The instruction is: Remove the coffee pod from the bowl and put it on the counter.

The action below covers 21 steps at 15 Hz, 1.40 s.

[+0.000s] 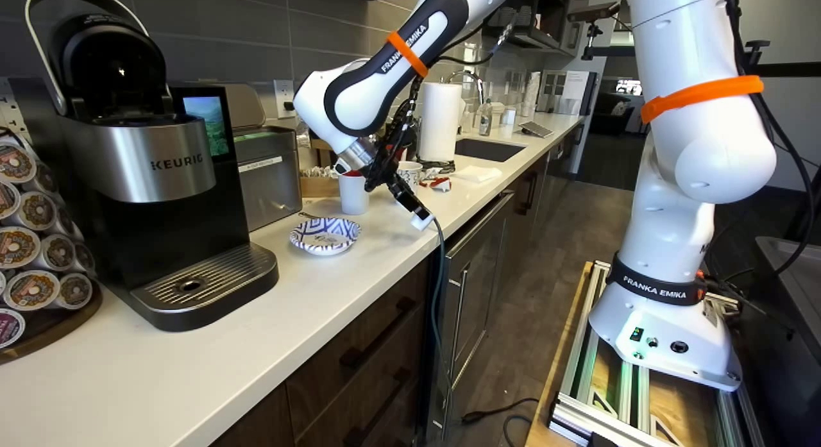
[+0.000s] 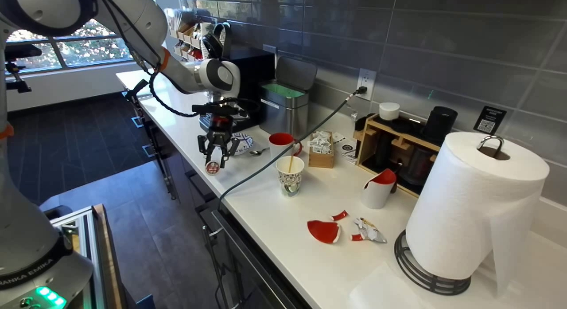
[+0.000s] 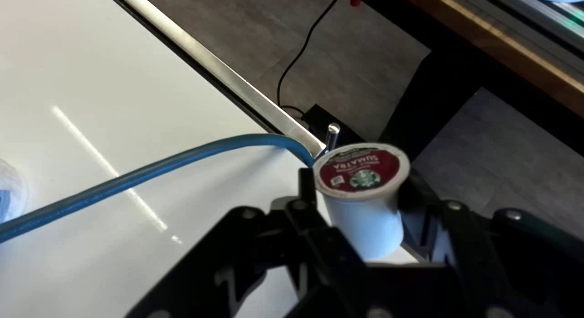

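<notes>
Gripper (image 2: 216, 162): holds the coffee pod (image 3: 362, 201) pinched from both sides.
Coffee pod: is out of the bowl (image 1: 306, 235), near the front edge of the counter (image 1: 160, 370); hard to judge whether touching the surface.
Blue cord (image 3: 137, 174): runs from the wall outlet (image 2: 368, 78) across the counter and over the front edge; shows just beside the coffee pod in the wrist view.
Paper cup (image 2: 289, 183): stands upright near the cord, holding a stirrer (image 2: 291, 163).
Red-lined mug (image 2: 280, 145): stands upright, partly crossed by the cord in an exterior view.
Spoon (image 2: 258, 152): lies between mug and bowl.
Red-and-white scraps (image 2: 324, 232): lie between paper cup and paper towels (image 2: 469, 207).
Metal bin (image 1: 269, 190): stands just beside the coffee machine (image 1: 144, 165).
</notes>
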Motion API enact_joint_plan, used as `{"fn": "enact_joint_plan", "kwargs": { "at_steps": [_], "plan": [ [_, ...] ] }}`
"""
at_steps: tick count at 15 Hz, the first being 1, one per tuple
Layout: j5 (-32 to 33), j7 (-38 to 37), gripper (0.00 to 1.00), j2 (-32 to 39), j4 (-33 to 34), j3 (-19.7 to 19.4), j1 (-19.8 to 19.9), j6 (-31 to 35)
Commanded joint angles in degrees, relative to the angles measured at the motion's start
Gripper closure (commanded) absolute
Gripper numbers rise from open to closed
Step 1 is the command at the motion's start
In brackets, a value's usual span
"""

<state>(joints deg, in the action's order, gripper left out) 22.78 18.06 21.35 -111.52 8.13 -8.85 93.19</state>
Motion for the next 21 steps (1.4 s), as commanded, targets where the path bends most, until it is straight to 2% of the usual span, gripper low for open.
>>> {"fn": "enact_joint_plan", "kwargs": {
  "at_steps": [1, 7, 13, 19, 20, 21],
  "plan": [
    [2.79, -2.62, 0.77, 5.04, 6.72, -0.30, -1.85, -7.59],
    [5.39, -3.72, 0.77, 10.37, 13.96, -0.16, -3.58, -15.64],
    [9.24, -5.14, 0.77, 15.71, 18.58, -0.98, -4.53, -15.15],
    [9.56, -5.33, 0.77, 19.16, 21.97, -1.49, -4.77, -15.60],
    [9.42, -5.44, 0.39, 19.30, 22.35, -1.49, -4.79, -15.50],
    [9.30, -5.47, 0.27, 19.49, 22.73, -1.52, -4.84, -15.61]
  ]
}}
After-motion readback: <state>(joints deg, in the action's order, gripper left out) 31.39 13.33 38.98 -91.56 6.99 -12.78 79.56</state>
